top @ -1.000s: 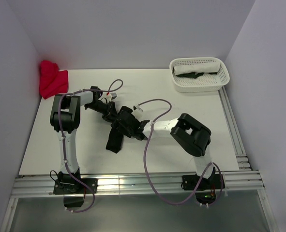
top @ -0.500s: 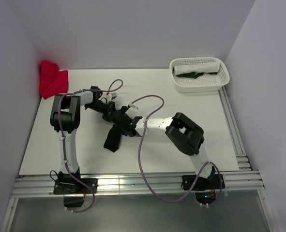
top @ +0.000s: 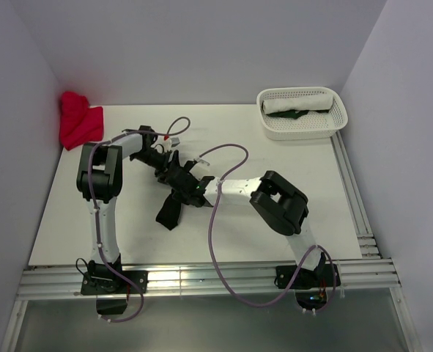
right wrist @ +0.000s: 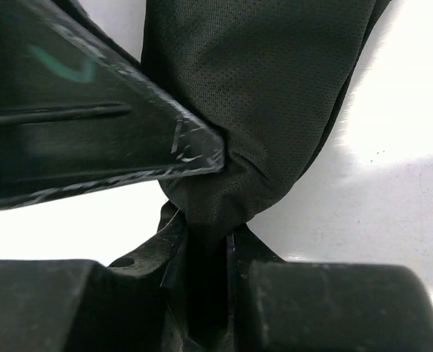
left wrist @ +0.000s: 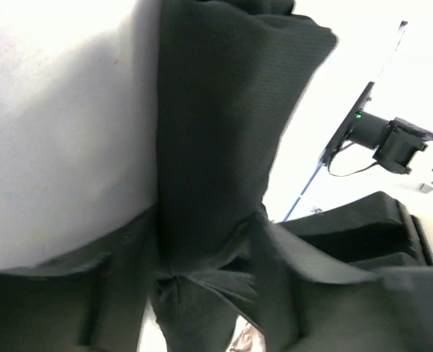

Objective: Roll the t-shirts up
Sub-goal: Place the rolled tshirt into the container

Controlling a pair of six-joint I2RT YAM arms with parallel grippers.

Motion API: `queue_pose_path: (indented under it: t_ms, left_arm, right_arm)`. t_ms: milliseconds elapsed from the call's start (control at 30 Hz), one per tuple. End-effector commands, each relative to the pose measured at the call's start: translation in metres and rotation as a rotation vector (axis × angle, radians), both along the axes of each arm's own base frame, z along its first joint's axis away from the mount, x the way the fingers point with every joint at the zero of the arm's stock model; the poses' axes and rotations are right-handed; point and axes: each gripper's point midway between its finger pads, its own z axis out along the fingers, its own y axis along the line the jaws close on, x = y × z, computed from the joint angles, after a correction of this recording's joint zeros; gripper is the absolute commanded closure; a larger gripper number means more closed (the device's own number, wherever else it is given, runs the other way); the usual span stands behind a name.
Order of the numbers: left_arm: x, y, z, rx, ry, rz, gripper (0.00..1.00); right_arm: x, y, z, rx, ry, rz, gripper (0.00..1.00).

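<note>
Both arms reach low to the table middle, where the right gripper pinches the black t-shirt; the left gripper is there too, but whether it grips the shirt, I cannot tell.

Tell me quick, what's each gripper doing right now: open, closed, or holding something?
Left gripper: at the black t-shirt, but open or closed cannot be told.
Right gripper: closed, pinching the black t-shirt.

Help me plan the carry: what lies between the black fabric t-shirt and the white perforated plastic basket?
From black t-shirt to basket, bare white tabletop in the top view; a purple cable arches over.
</note>
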Motion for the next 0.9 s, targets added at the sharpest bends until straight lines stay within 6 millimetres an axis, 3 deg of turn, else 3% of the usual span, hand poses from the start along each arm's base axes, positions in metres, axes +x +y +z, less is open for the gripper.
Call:
queue_pose_path:
  t_ms: [0, 267, 500, 633, 733, 867]
  left_arm:
    - [0.019, 0.018, 0.011, 0.138, -0.180, -0.049, 0.39]
    - [0.053, 0.048, 0.030, 0.244, -0.316, 0.004, 0.30]
    - [0.089, 0.091, 0.069, 0.211, -0.385, 0.120, 0.30]
    - [0.089, 0.118, 0.095, 0.179, -0.444, 0.173, 0.30]
    - [0.077, 0.132, 0.110, 0.176, -0.501, 0.187, 0.31]
    - [0.050, 0.146, 0.110, 0.197, -0.530, 0.199, 0.31]
  right_arm:
    - [-0.029, -0.042, -0.047, -0.203, 0.105, 0.014, 1.00]
    - [-0.029, -0.044, -0.046, -0.200, 0.101, 0.013, 1.00]
    - [-0.020, -0.062, -0.031, -0.188, 0.086, -0.023, 1.00]
    - [-0.004, -0.084, -0.006, -0.179, 0.043, -0.067, 1.00]
    - [0.012, -0.100, 0.020, -0.176, 0.002, -0.094, 1.00]
    - [0.035, -0.121, 0.056, -0.190, -0.059, -0.111, 1.00]
